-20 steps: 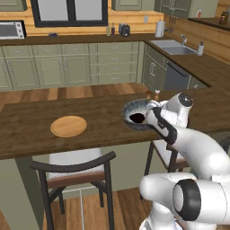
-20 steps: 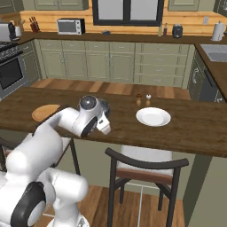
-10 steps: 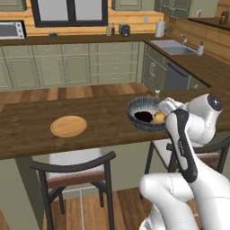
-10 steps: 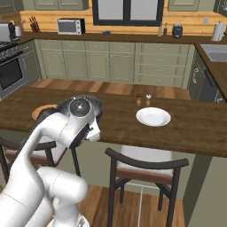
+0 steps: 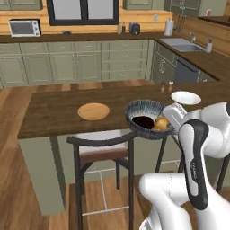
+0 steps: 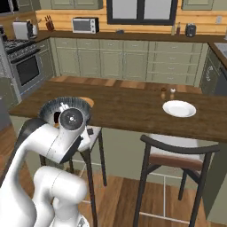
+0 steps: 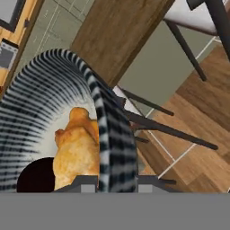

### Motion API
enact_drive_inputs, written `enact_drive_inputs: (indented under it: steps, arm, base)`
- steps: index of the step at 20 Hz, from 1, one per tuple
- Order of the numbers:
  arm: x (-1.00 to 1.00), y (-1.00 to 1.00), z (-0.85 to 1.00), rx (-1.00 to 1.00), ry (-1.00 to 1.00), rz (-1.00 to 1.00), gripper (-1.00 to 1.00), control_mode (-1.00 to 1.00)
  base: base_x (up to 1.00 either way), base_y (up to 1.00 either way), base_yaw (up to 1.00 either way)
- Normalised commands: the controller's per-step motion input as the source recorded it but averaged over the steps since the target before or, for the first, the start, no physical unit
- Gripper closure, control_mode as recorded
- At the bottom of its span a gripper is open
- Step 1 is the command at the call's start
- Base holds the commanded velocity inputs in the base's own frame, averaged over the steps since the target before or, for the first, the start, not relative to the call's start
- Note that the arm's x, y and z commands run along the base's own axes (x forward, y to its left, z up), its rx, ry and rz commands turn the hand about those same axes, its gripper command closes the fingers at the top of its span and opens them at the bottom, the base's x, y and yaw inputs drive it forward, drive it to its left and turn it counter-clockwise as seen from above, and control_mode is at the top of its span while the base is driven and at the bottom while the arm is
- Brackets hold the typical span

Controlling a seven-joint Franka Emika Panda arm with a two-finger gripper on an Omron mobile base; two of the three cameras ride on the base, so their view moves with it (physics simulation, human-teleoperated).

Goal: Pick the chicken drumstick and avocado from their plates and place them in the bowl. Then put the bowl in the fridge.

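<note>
The ribbed blue-grey bowl [image 5: 144,110] hangs in the air just off the island counter's front edge, above a stool. Inside it lie the dark avocado [image 5: 142,122] and the golden-brown chicken drumstick [image 5: 161,123]. My gripper [image 5: 172,120] is shut on the bowl's right rim. In the hand view the bowl's rim [image 7: 110,134] runs between my fingers, with the drumstick [image 7: 76,148] and avocado [image 7: 35,178] to its left. In the right base view the bowl [image 6: 53,106] peeks out behind my arm. The tan plate [image 5: 93,111] lies bare on the counter. The fridge is out of view.
A white plate [image 5: 185,97] and two small shakers [image 5: 166,86] stand on the counter's right part. Stools [image 5: 101,150] are tucked under the counter's [image 5: 54,112] front edge. Green cabinets, a sink [image 5: 184,45] and a stove [image 6: 22,66] line the back walls.
The whole scene has shifted, so the base has moved back from the island. The bowl left the counter top and now hangs past its front edge in my gripper.
</note>
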Motion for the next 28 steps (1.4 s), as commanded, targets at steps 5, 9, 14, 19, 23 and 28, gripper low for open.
enact_drive_inputs:
  steps: [5, 9, 14, 19, 23, 28]
  arm:
    - [0.0, 0.0, 0.0, 0.0, 0.0, 0.0, 1.0, 1.0]
    - [0.0, 0.0, 0.0, 0.0, 0.0, 0.0, 1.0, 1.0]
    - [0.0, 0.0, 0.0, 0.0, 0.0, 0.0, 1.0, 1.0]
    - [0.0, 0.0, 0.0, 0.0, 0.0, 0.0, 1.0, 1.0]
    - [0.0, 0.0, 0.0, 0.0, 0.0, 0.0, 1.0, 1.0]
    - [0.0, 0.0, 0.0, 0.0, 0.0, 0.0, 1.0, 1.0]
  base:
    - [-0.51, 1.0, 0.06]
    - [-0.13, 1.0, 0.01]
    - [0.01, 1.0, 0.0]
    - [0.16, 1.0, 0.0]
    - [0.84, 1.0, -0.01]
    - [1.0, 1.0, -0.1]
